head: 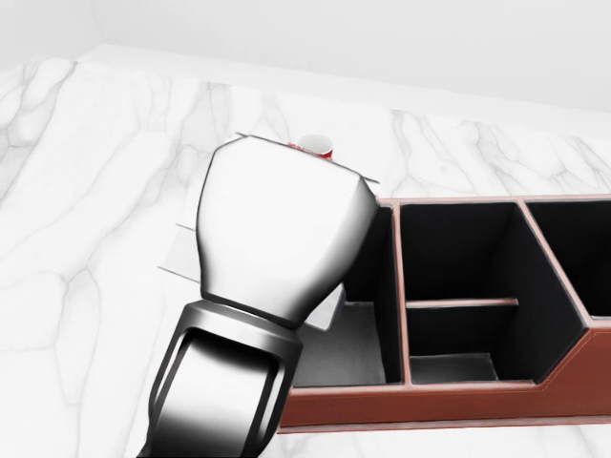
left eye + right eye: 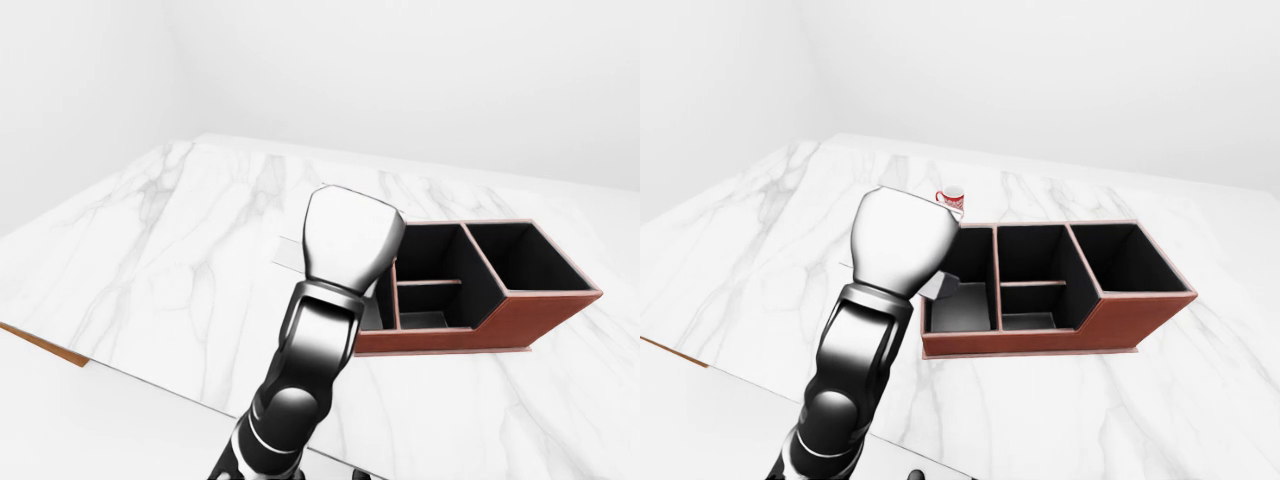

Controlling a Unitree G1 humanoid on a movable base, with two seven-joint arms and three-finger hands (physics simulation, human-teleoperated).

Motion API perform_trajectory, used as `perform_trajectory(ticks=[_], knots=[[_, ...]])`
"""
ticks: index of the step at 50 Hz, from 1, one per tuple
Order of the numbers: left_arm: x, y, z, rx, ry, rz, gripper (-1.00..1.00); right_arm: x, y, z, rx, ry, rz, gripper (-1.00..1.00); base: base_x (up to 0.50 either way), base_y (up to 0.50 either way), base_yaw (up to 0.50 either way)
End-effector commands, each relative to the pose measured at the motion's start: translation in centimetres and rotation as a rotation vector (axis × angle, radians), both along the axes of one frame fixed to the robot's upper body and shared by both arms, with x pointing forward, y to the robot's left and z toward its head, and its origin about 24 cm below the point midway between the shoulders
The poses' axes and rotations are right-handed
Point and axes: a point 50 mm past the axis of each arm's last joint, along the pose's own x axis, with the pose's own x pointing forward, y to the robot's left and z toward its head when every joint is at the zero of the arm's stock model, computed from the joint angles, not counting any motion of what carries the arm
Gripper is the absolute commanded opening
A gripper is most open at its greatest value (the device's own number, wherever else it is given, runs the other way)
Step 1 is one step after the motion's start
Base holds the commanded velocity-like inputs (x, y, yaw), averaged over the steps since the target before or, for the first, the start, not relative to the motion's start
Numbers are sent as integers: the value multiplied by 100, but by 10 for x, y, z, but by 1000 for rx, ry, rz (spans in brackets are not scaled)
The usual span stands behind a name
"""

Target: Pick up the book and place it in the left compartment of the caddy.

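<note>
My left hand (image 1: 277,239) fills the middle of the head view, its glossy back toward the camera and its fingers hidden behind it. A pale grey book (image 1: 181,256) sticks out past the hand's left side, and its lower corner (image 2: 937,285) shows over the left compartment (image 2: 965,305) of the red-brown caddy (image 2: 1040,340). The book travels with the hand, so the hand is shut on it. The hand hangs over the caddy's left wall. My right hand does not show in any view.
A red patterned mug (image 2: 950,198) stands just above the caddy's top-left corner, mostly hidden by the hand in the head view. The caddy's other black compartments (image 2: 1120,255) lie to the right. The marble table (image 2: 150,260) ends at a brown edge (image 2: 40,345) at lower left.
</note>
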Motion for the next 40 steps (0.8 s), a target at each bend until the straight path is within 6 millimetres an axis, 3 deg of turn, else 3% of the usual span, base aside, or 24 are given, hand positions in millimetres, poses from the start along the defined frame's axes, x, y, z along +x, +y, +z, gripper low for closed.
perform_trajectory(ticks=[1, 23, 40], knots=[[9, -11, 11, -8, -17, -3, -100, 0, 1, 0, -2, 3, 3, 100, 0, 0, 0], [21, -32, 2, -87, 45, -51, -100, 2, 2, -2, -13, 23, 9, 100, 0, 0, 0], [31, -33, -13, -77, 78, -38, -100, 5, 2, -6, -4, 40, 17, 100, 0, 0, 0]])
